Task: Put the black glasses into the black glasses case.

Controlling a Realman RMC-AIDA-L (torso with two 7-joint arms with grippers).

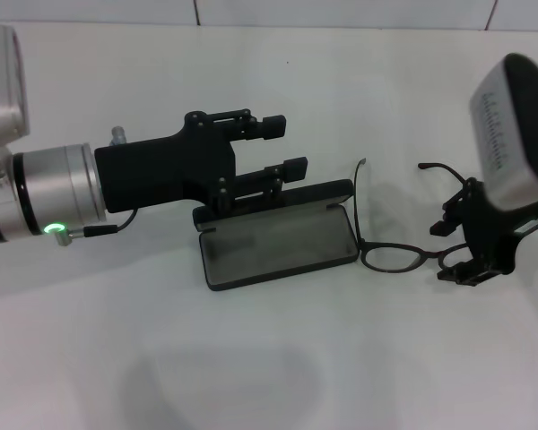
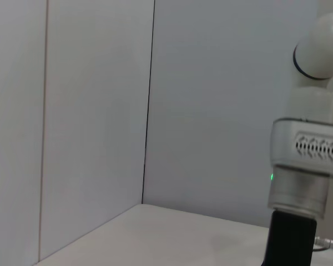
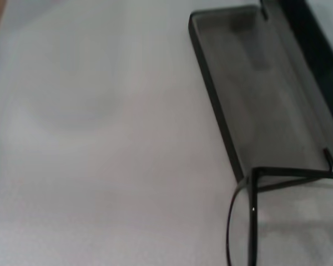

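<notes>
The black glasses case (image 1: 278,244) lies open at mid-table, grey lining up, its lid (image 1: 278,199) raised on the far side. My left gripper (image 1: 282,148) is open and hovers just behind and above the lid, its near finger close to the lid's edge. The black glasses (image 1: 390,257) stand unfolded right of the case, with their left end touching the case's right corner. My right gripper (image 1: 457,255) is open at the right-lens side of the frame. The right wrist view shows the case's lining (image 3: 255,100) and the glasses' temple arm (image 3: 288,173) at its corner.
The white table (image 1: 251,358) runs to a white tiled wall at the back. The left wrist view shows only the wall, the table's far corner and my right arm (image 2: 308,166).
</notes>
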